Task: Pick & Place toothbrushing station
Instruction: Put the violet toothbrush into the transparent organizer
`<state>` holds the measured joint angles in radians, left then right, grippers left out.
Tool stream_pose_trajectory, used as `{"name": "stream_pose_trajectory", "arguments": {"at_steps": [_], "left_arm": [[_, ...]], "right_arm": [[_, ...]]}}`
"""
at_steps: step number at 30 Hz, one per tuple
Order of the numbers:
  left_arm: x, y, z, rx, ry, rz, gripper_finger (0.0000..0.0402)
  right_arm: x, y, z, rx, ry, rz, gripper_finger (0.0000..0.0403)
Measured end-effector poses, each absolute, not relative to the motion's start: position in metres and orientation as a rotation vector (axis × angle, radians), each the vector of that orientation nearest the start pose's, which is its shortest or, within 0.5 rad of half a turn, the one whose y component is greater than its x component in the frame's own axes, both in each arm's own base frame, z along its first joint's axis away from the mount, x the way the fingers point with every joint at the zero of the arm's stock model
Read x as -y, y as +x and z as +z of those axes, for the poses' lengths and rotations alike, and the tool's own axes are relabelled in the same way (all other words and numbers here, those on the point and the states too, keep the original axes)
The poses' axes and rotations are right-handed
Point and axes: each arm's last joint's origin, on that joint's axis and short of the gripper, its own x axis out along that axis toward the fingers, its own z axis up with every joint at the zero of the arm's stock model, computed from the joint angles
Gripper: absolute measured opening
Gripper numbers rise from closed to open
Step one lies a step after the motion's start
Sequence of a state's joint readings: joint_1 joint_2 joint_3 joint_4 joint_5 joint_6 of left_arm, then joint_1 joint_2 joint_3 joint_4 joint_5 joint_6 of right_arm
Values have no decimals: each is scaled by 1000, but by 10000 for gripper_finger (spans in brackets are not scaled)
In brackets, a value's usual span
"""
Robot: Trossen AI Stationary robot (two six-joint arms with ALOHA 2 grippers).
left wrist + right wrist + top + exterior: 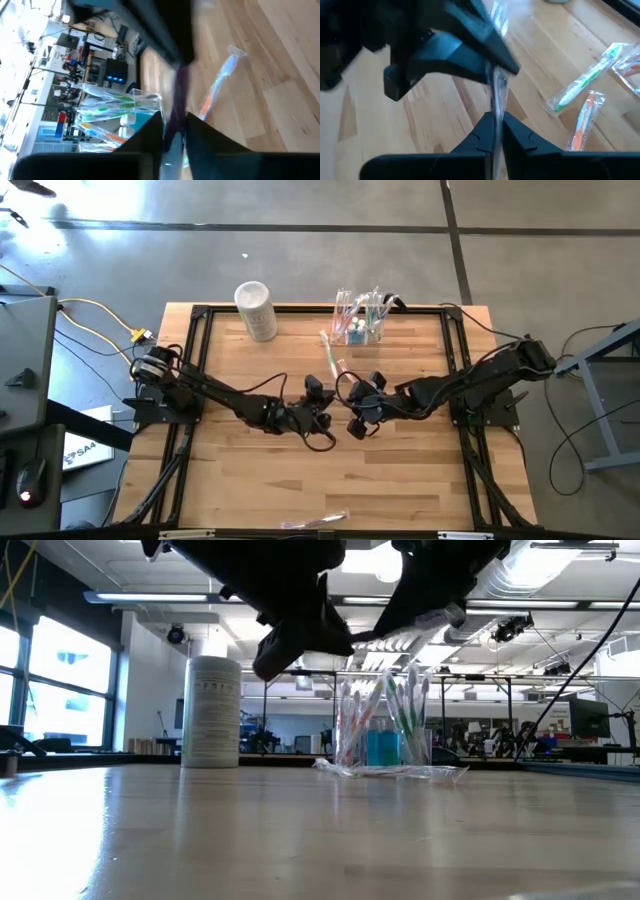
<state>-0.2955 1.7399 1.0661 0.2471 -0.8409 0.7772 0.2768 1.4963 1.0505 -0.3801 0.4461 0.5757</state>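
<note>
Handover risk: left gripper (172,125) and right gripper (495,125) both pinch one wrapped toothbrush (496,92) mid-bench; opposed pulling could tear or drop it. Toothbrushing station (361,320) stands at the bench's far edge.

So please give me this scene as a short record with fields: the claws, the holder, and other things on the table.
left claw: mid-table, shut on wrapped toothbrush
right claw: mid-table, shut on the same wrapped toothbrush
clear holder: far edge of table, holds toothbrushes
white cylinder: upright, left of holder
loose wrapped toothbrushes: lying on table in front of the holder
</note>
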Motion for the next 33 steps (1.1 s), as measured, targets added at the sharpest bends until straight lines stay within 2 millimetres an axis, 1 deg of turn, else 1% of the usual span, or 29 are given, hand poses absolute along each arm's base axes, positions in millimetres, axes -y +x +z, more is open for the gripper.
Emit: {"name": "stream_pose_trajectory", "arguments": {"at_steps": [2,5,7,11,14,17,23,27,30,33], "left_arm": [[88,362,219,-578,990,364,34],[88,362,218,-582,976,359,31],[87,362,219,-582,962,373,20],[87,361,218,-593,954,373,19],[87,360,217,-606,955,369,19],[87,359,216,-612,940,370,19],[89,358,214,-627,941,361,19],[86,350,214,-692,939,345,19],[81,339,223,-730,881,361,19],[75,328,237,-727,794,340,19]], "right_arm": [[-73,303,247,-691,256,-370,9],[-73,303,247,-690,257,-371,31],[-73,303,246,-697,257,-372,51],[-73,302,246,-702,227,-358,95],[-72,298,255,-681,210,-339,124],[-70,291,268,-638,229,-329,139],[-67,269,295,-578,239,-301,138],[-69,250,307,-573,253,-278,127],[-74,237,312,-592,263,-260,118],[-79,231,313,-596,271,-263,108]]}}
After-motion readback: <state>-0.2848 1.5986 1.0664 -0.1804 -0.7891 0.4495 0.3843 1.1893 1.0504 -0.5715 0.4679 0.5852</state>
